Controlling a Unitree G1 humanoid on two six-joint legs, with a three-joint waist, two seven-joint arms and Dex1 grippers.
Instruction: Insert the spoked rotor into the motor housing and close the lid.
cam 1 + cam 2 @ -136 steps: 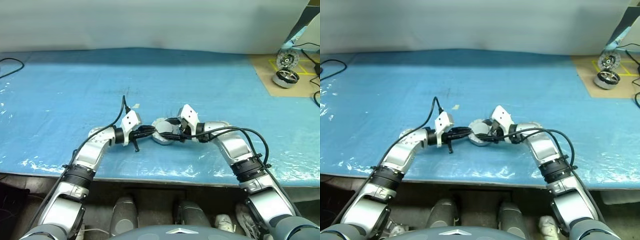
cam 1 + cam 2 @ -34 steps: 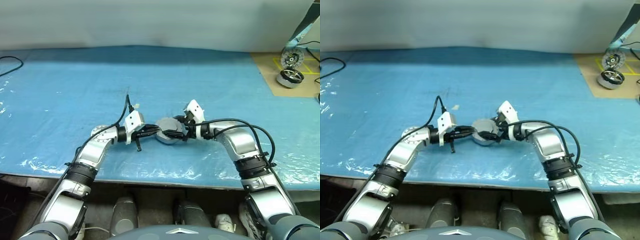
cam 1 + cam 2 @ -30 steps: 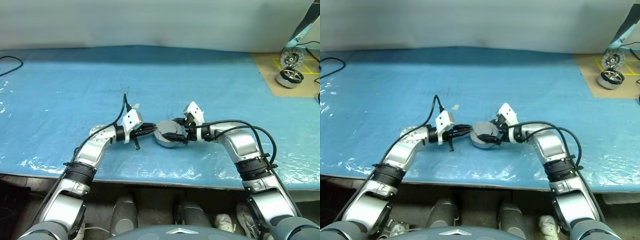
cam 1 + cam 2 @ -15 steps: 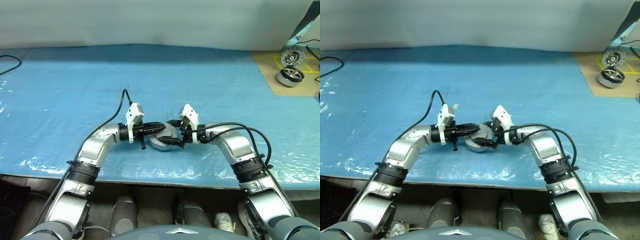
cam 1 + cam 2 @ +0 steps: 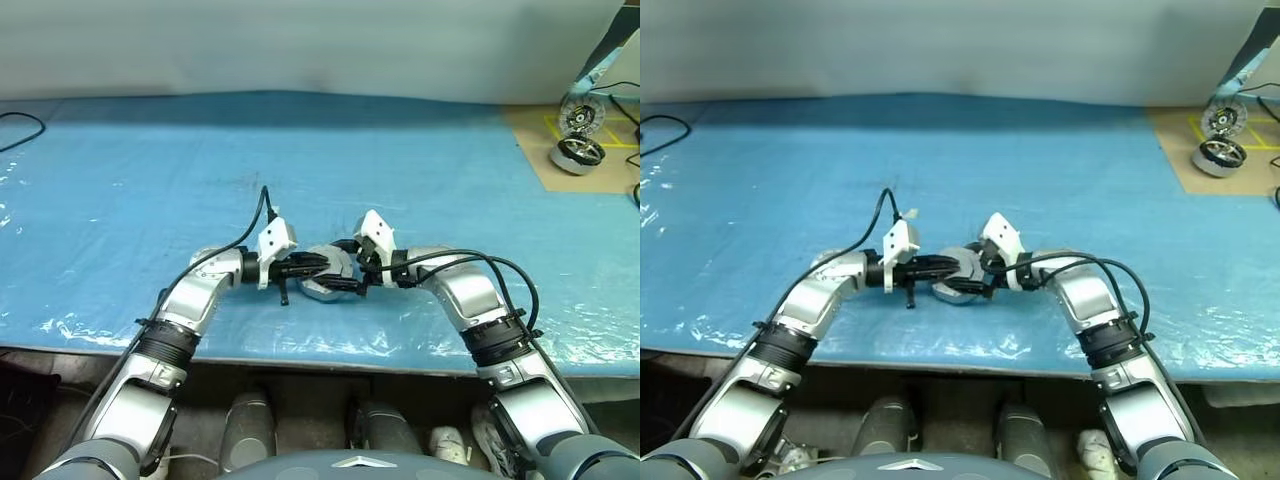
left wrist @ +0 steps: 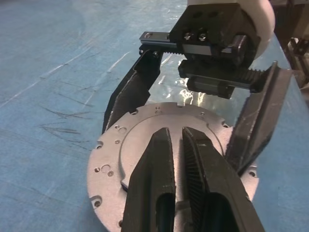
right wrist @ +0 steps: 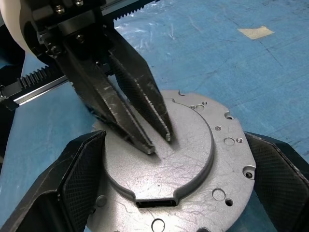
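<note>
The motor housing (image 7: 183, 159) sat on the blue table cover (image 5: 120, 200) near the table's front edge, roughly midway between the two arms, and its silver-grey lid (image 6: 140, 145) faced upward, lying flat over the housing so that neither the windings nor the spoked rotor could be seen. The right gripper (image 7: 178, 193) reached in from the right with its jaws spread wide, one black finger on the near side of the round body and the other on the far side, both close against its rim; whether the pads (image 7: 79, 181) actually pressed on the metal could not be told. The left gripper (image 6: 176, 159) came in from the left with its jaws drawn almost together, only a thin slit between them, holding nothing, and its fingertips (image 7: 145, 104) rested on or just above the raised round middle of the lid. A small rectangular notch showed in the edge of that raised part, and little screw holes ringed the outer flange. At the far right of the table, on a brown board, stood two shiny silver wheel-like motors (image 5: 576, 152), well apart from the grippers, and a black cable (image 5: 20, 128) lay at the far left edge
</note>
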